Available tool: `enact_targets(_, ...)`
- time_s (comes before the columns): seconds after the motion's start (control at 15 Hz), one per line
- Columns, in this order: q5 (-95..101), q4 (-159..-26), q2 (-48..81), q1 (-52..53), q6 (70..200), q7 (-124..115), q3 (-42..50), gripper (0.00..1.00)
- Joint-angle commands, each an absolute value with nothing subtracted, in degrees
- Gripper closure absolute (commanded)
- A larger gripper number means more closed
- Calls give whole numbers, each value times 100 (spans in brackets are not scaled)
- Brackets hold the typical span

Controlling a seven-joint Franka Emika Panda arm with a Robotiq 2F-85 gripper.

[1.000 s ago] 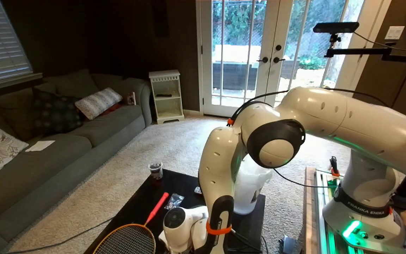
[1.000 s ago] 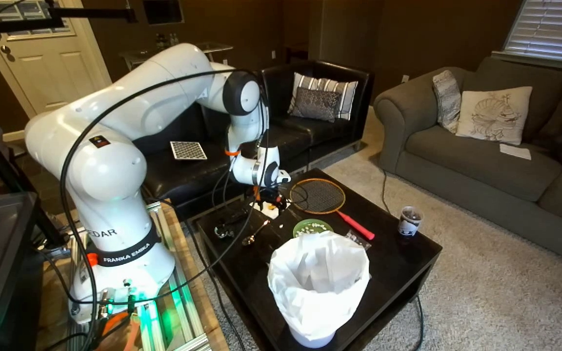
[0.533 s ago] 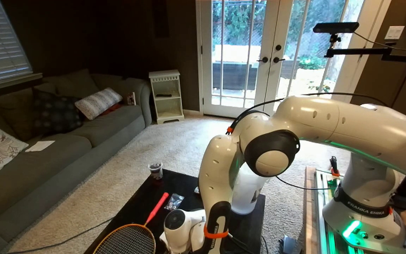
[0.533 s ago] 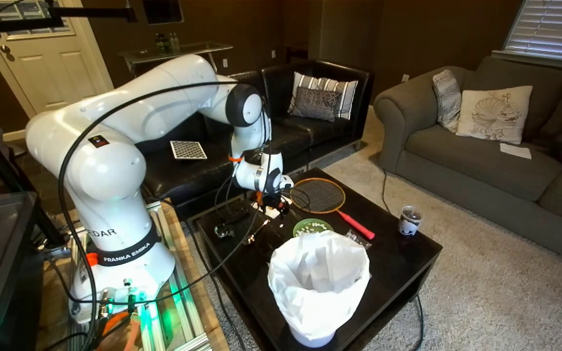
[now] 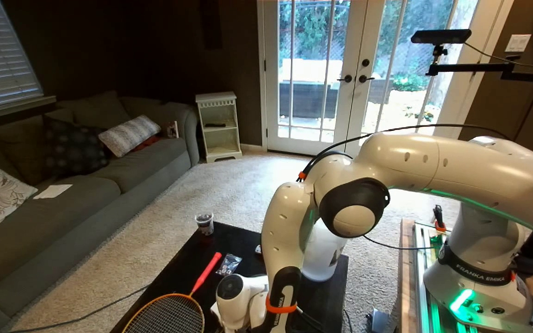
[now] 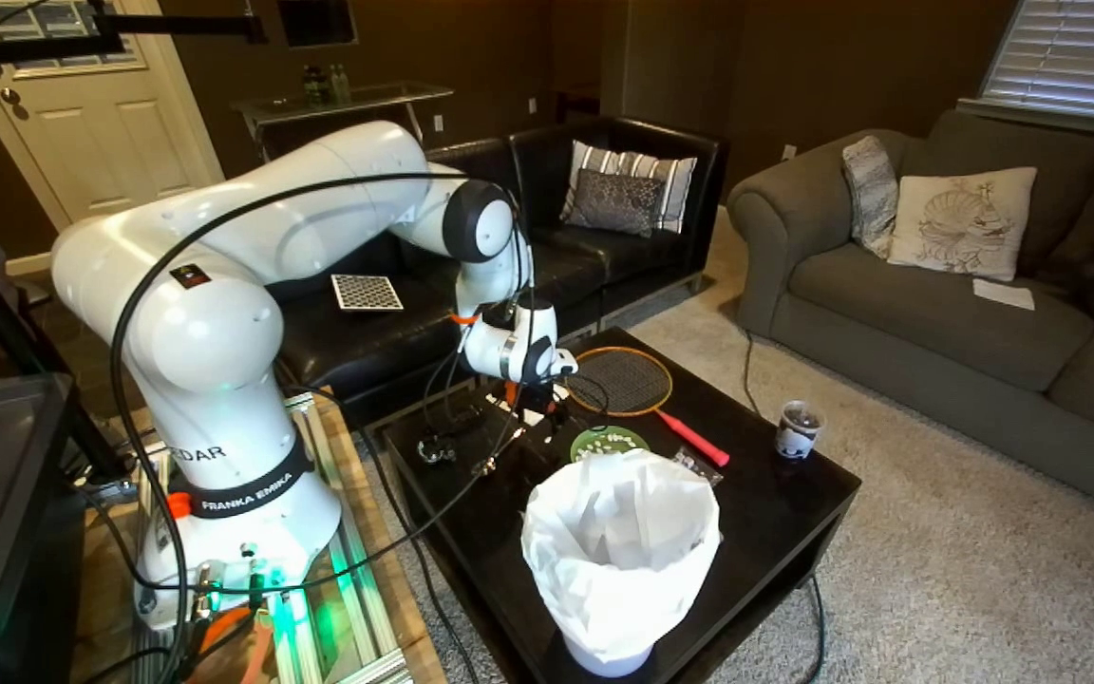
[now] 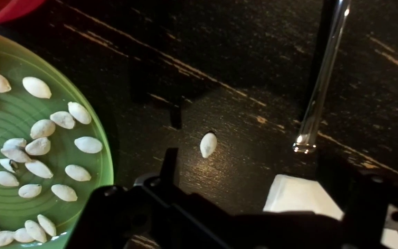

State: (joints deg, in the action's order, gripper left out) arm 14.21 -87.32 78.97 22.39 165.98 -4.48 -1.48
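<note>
Toward the coffee table (image 6: pixel 756 513) edge by the leather sofa (image 6: pixel 632 256), the gripper (image 7: pixel 245 155) was held, fingers (image 7: pixel 169 165) apart, presumably giving one pumpkin seed (image 7: pixel 208 144) clearance.

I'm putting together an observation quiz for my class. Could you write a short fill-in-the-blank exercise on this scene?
1. The color of the plate that holds many seeds is ____.
2. In the wrist view, a lone seed lies on the table, toward the picture's ____ side from the plate.
3. The liner of the bin is ____ in color.
4. The gripper stands ____ rather than shut.

Missing words: green; right; white; open.
</note>
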Motion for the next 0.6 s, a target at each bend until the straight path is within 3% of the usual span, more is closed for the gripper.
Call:
enact_targets(0.0,1234,-8442,8110,2272,16633,-391,-81,0)
enact_targets(0.53,1168,-8183,8307,2293,16520,-428,7,0)
